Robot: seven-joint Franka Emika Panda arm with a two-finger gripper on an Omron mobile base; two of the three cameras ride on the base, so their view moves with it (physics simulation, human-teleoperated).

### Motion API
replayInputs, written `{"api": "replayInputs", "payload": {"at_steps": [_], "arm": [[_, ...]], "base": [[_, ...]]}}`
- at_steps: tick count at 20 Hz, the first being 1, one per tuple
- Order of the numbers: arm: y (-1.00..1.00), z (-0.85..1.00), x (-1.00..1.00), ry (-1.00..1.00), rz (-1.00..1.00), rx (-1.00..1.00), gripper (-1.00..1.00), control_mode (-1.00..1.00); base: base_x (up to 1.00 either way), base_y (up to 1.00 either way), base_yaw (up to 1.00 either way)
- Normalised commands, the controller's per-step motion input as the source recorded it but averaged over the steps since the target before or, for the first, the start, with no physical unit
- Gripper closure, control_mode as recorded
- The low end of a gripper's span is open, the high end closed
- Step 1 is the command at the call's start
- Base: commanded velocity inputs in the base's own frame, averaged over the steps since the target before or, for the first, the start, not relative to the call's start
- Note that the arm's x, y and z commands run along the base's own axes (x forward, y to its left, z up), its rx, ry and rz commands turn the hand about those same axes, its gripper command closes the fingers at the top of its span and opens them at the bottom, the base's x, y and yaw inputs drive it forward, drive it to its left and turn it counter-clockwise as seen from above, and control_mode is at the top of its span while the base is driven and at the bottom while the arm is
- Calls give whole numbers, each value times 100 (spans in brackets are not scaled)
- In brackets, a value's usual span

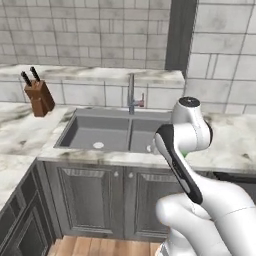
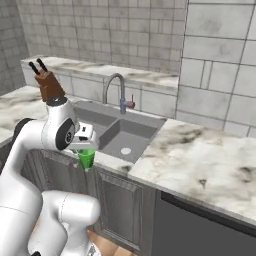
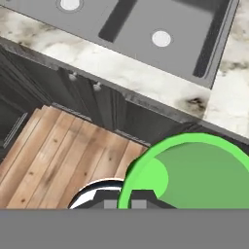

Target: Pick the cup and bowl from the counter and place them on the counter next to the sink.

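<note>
Fingers (image 2: 86, 148) are clamped on the rim of the cup (image 2: 87, 159), which hangs upright beneath them, carried off the tabletop (image 2: 200, 160) and out over the cabinet fronts (image 1: 95, 197) and wooden floor (image 3: 58, 151). Holding it by the rim likely keeps it level for setting down. Ahead of the fingers lies the sink (image 2: 120, 135), with the tabletop's front edge between them. Broad bare marble opens to the right of the fingers, beyond the basin's rim; a knife block (image 1: 39, 97) stands far off to the left.
</note>
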Motion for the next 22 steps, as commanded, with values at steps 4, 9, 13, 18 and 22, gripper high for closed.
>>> {"api": "replayInputs", "payload": {"at_steps": [4,9,13,18,22], "arm": [[0,0,0,0,0,0,100,100],[0,0,0,0,0,0,100,100],[0,0,0,0,0,0,100,100],[0,0,0,0,0,0,100,100],[0,0,0,0,0,0,100,100]], "base": [[75,65,2],[56,67,7],[52,66,8],[48,64,5],[34,35,3]]}}
